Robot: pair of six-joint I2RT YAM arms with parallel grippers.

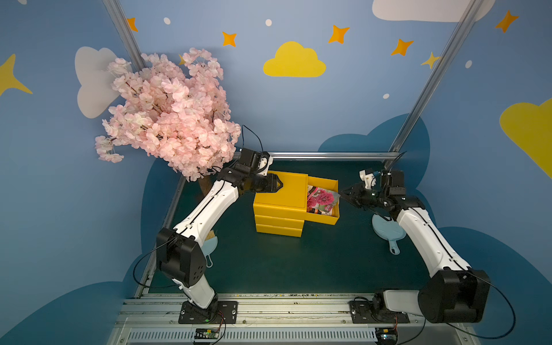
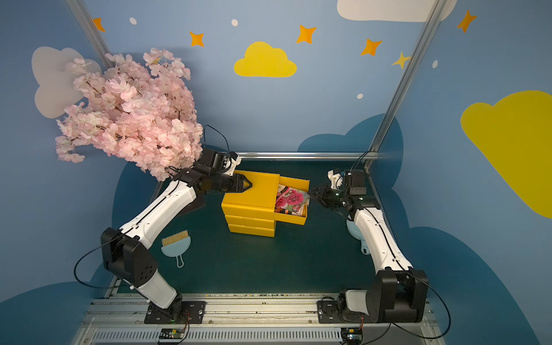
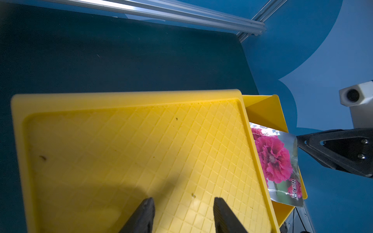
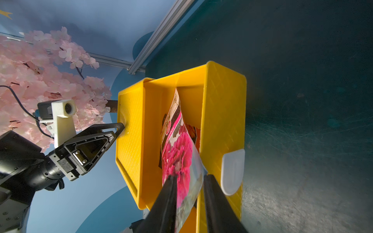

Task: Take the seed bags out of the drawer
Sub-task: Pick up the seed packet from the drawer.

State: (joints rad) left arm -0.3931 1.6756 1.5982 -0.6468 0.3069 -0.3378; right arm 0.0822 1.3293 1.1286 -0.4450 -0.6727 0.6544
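Note:
The yellow drawer (image 1: 325,220) (image 2: 294,221) stands pulled out to the right of the stacked cabinet (image 1: 286,185). Seed bags lie in it. The top bag (image 1: 324,198) (image 2: 291,198) (image 3: 272,157) (image 4: 177,153) shows a pink flower and tilts up over the drawer's right wall; more packets (image 1: 321,211) lie under it. My right gripper (image 1: 343,192) (image 2: 312,192) (image 4: 188,177) has a finger on each side of that bag's raised edge, with a gap showing between them. My left gripper (image 1: 280,185) (image 2: 250,185) (image 3: 182,201) rests open on the cabinet's top, holding nothing.
A pale blue dustpan (image 1: 388,231) lies under my right arm. A matching brush (image 2: 176,245) lies front left. The pink blossom tree (image 1: 170,113) overhangs the back left corner. A metal rail (image 1: 328,155) runs along the back edge.

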